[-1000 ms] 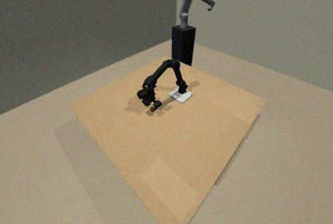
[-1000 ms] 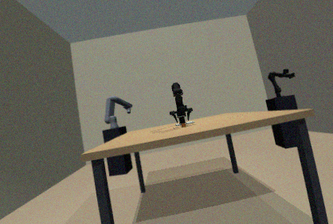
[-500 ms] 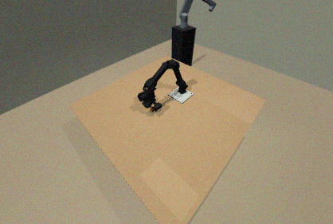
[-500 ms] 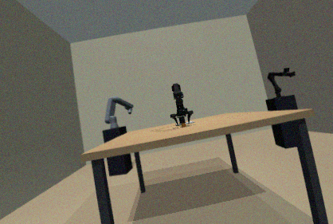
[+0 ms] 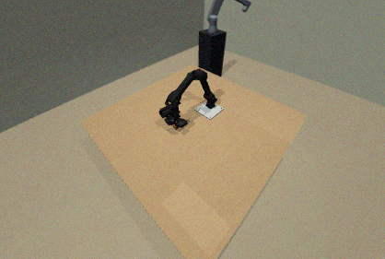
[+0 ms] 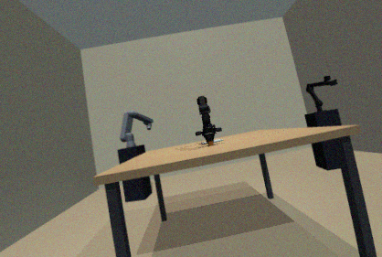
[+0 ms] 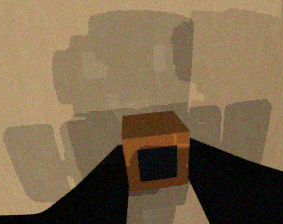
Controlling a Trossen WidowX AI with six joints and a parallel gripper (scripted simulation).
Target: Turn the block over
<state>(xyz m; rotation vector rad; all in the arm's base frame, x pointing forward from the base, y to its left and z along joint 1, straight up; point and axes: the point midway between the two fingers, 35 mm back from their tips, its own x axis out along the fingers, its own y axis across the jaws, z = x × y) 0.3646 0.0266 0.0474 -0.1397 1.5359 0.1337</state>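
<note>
The hand (image 7: pixel 156 183) is pinching the block (image 7: pixel 156 151) from its three and nine o'clock sides, dark marked face up, low over the tabletop (image 7: pixel 45 23). I judge the grasp done; next comes lifting and rolling the block over. The tan wooden tabletop stands in a grey-walled room.

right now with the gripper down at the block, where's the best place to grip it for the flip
Grip the block on its two plain orange side faces, coming straight down from above, as the gripper already has it. It is a small cube with flat parallel sides, and the dark marked face points up, so side contact probably leaves that face free to be rolled down toward the table.
</note>
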